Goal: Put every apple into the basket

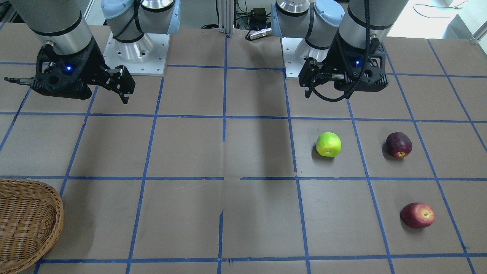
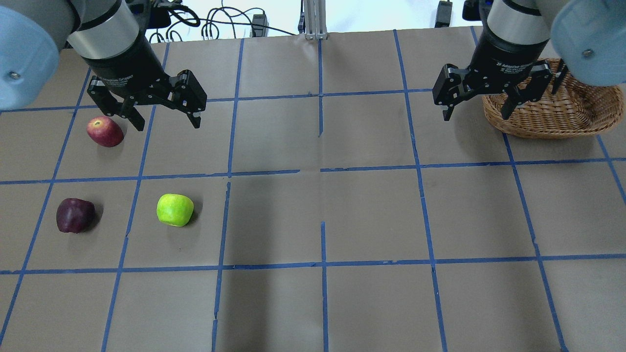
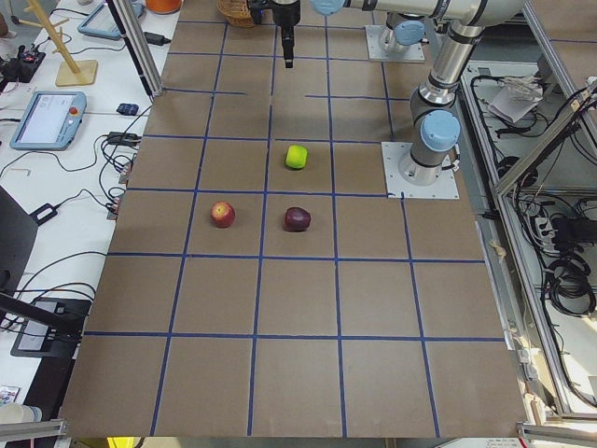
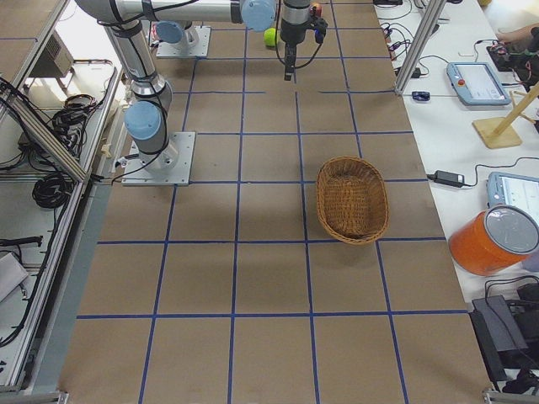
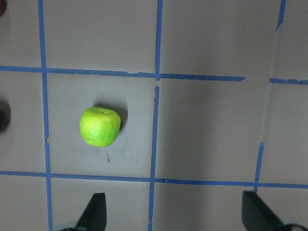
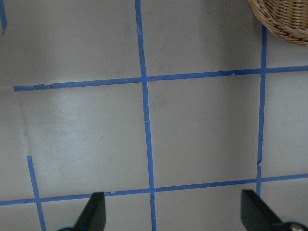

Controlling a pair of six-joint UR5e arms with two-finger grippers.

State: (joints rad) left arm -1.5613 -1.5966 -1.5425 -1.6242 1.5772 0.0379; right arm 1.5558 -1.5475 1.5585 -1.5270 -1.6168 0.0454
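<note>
Three apples lie on the table on my left side. The yellow-green apple (image 2: 174, 209) (image 1: 328, 144) also shows in the left wrist view (image 5: 99, 126). The dark maroon apple (image 2: 75, 215) (image 1: 398, 144) lies to its left. The red apple (image 2: 104, 131) (image 1: 417, 215) lies further out. My left gripper (image 2: 167, 122) (image 5: 175, 216) hangs open and empty above the table, right of the yellow-green apple. The wicker basket (image 2: 552, 128) (image 1: 57, 213) (image 4: 322, 202) stands empty at the far right. My right gripper (image 2: 476, 113) (image 6: 173, 216) hangs open and empty beside the basket's left rim.
The brown table has a blue tape grid. The two arm base plates (image 1: 133, 57) (image 1: 296, 61) sit at the robot's edge. A side bench beyond the table's far edge holds tablets (image 4: 477, 82), a wooden stand (image 4: 505, 126) and an orange container (image 4: 497, 240).
</note>
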